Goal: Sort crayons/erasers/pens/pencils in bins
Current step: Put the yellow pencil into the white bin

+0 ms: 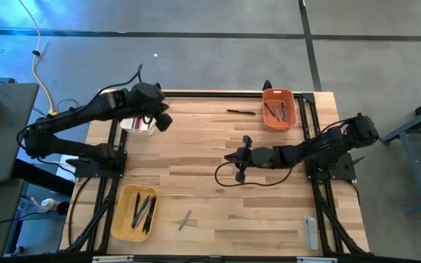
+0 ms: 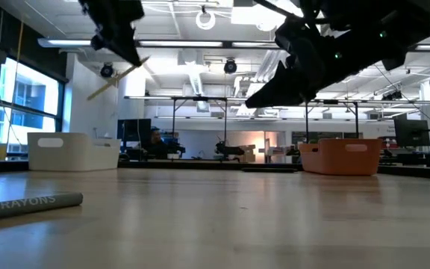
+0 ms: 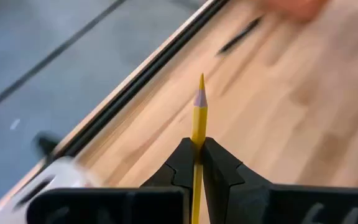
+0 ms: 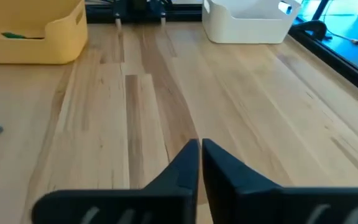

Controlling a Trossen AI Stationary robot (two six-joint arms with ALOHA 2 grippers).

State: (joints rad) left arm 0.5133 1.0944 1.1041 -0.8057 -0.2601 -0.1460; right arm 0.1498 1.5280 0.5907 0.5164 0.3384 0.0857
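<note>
Pinching a yellow pencil (image 3: 199, 118) between its fingers, the left gripper (image 1: 163, 119) hung above the far left of the table (image 1: 210, 204), just beside the white bin (image 1: 137, 126); in the low view the pencil (image 2: 118, 78) slanted in the air, clear of the wood. The right gripper (image 1: 234, 156) hovered low over the middle of the table, its fingers (image 4: 185, 163) pressed together on nothing, a looping black cable (image 1: 229, 179) trailing beneath the arm.

The orange bin (image 1: 278, 108) sat at the far right corner with several dark sticks inside, and a black pen (image 1: 241, 112) lay on the wood just to its left. The yellow bin (image 1: 136, 212) stood at the near left, holding a handful of dark, grey and green sticks. A grey stick (image 1: 185, 219) lay alone to its right, well apart from both arms. A grey flat bar (image 1: 310, 232) rested near the right front edge.

In the low view a grey crayon (image 2: 28, 205) lay close to the camera, its wrapper reading "CRAYONS". Nothing stood between either gripper and the bins.
</note>
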